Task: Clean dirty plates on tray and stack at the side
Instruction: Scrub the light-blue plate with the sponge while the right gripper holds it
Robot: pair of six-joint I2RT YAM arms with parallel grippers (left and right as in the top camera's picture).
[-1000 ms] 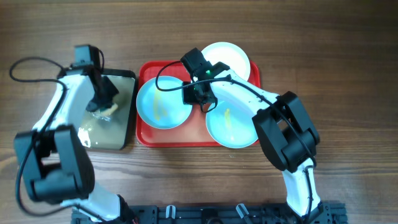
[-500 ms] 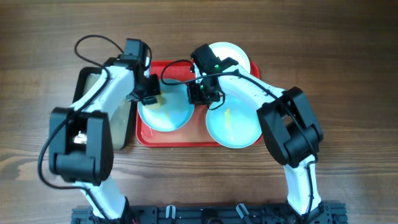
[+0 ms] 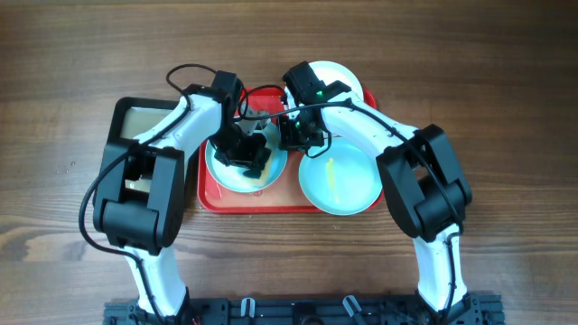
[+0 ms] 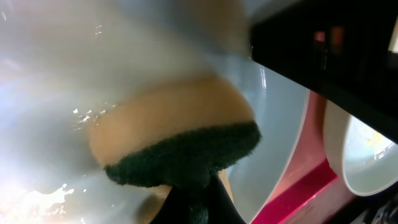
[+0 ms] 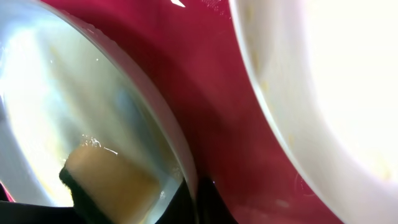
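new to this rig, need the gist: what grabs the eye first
Both arms meet over the left blue plate on the red tray: the left gripper presses a yellow-green sponge into it while the right gripper holds its rim. Beside it, the right blue plate shows a yellow smear.

The left pincer (image 3: 247,152) hides much of the left blue plate (image 3: 222,173) overhead; its sponge (image 4: 174,134) looks blurred.

The worktop (image 3: 506,81) is matt brown wood with visible grain. The tray (image 3: 262,202) is smooth, glossy red plastic. The plates (image 3: 339,181) look glazed and shiny, catching bright highlights. The sponge (image 4: 174,124) is soft yellow foam backed by a rough, dark green scouring layer.
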